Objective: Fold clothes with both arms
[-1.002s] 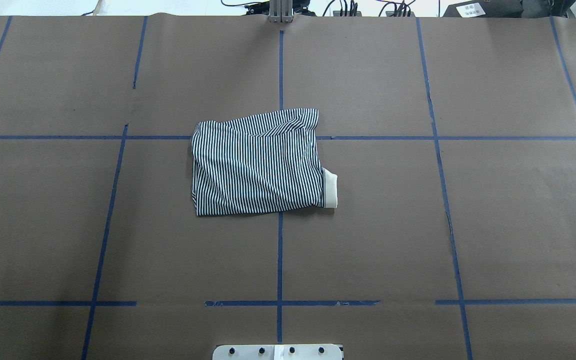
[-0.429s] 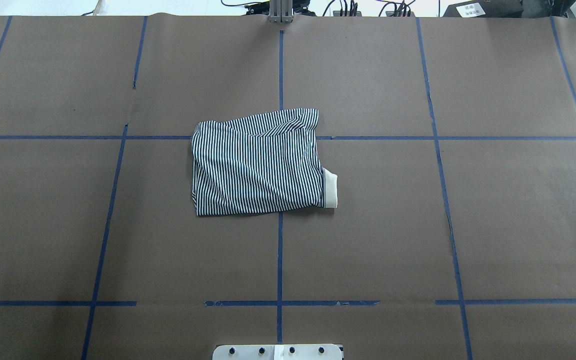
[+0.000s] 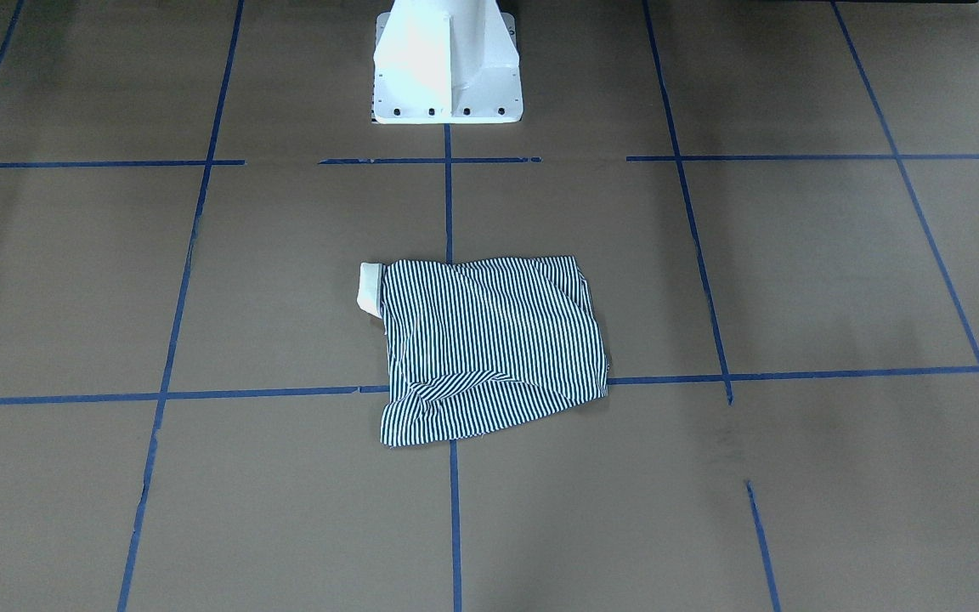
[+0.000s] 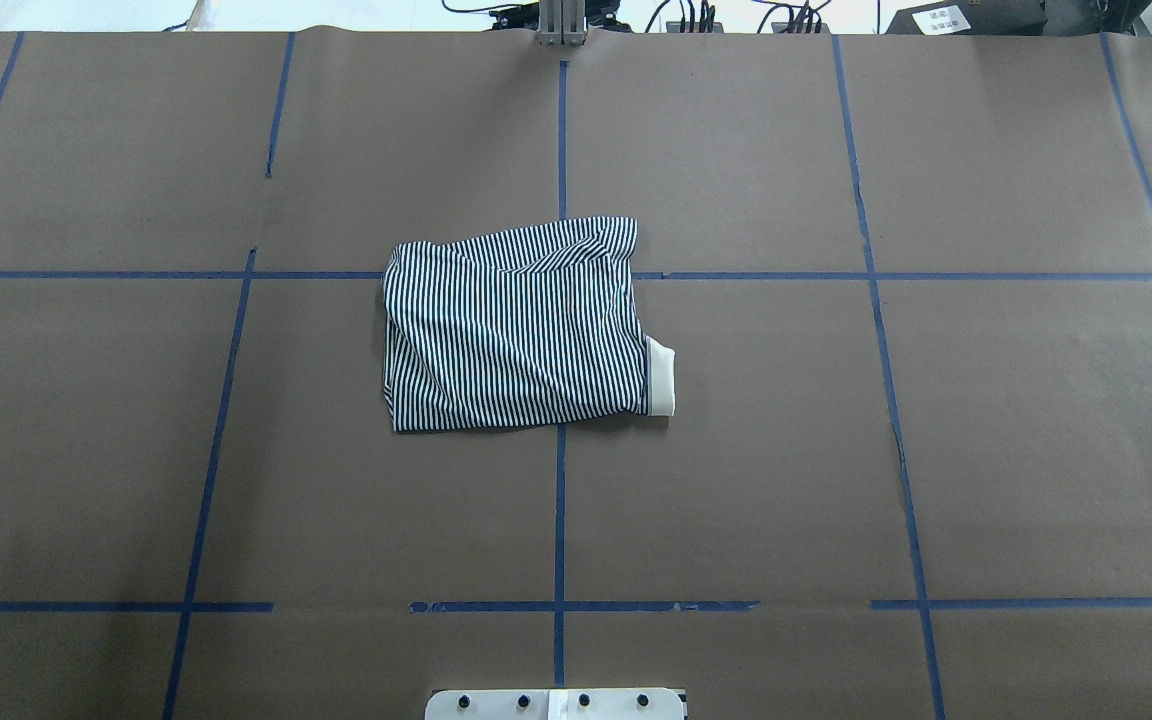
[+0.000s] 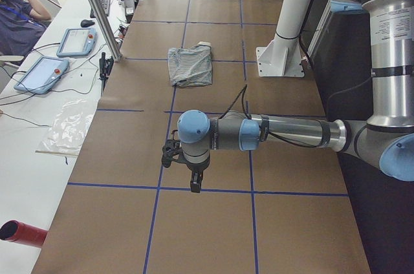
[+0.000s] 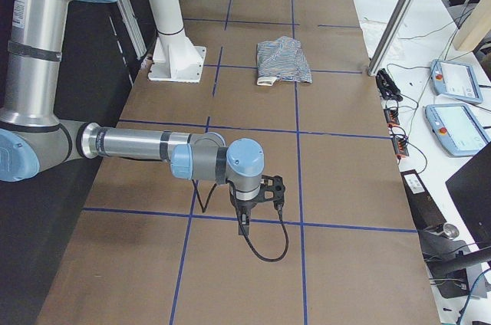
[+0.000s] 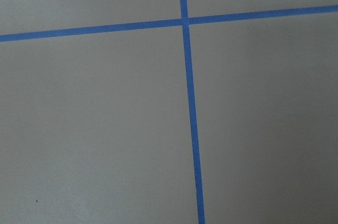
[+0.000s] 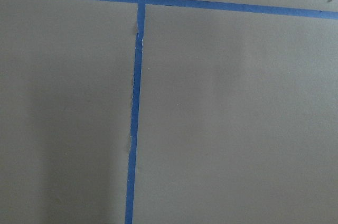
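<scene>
The brown-papered surface (image 4: 836, 450), gridded with blue tape, was seen carrying the white pedestal (image 3: 447, 59). The left arm (image 5: 284, 133) was stretched low, well out to the pedestal's left, and the right arm (image 6: 146, 145) likewise to its right. Whether their downward-pointing jaws were open or closed could not be told. The striped polo shirt (image 4: 516, 330) was laid folded in front of the pedestal, well apart from both arms. A cream band (image 4: 660, 378), possibly the collar, was shown at its pedestal-side corner.
</scene>
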Tool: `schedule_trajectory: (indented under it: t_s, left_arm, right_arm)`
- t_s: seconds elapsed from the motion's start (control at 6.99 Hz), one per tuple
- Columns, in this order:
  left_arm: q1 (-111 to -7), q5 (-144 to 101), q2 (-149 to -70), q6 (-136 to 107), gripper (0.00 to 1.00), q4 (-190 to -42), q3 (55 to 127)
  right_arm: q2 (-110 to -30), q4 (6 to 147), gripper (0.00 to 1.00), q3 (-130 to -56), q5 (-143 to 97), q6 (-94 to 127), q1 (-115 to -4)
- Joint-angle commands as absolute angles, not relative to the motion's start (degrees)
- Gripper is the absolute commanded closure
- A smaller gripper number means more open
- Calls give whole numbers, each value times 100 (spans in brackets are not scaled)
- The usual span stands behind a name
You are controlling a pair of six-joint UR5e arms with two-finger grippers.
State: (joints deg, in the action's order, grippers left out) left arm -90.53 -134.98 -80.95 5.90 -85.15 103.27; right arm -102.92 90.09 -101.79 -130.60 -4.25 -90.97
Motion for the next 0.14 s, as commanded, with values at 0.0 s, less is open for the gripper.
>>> schedule_trajectory:
  t_s: [0.0]
  left_arm:
    - [-9053,-13491,-8095,589,0,-8508,10318]
  right_arm:
    - [-10301,9009,0,-10178,-13061,-422,-9097]
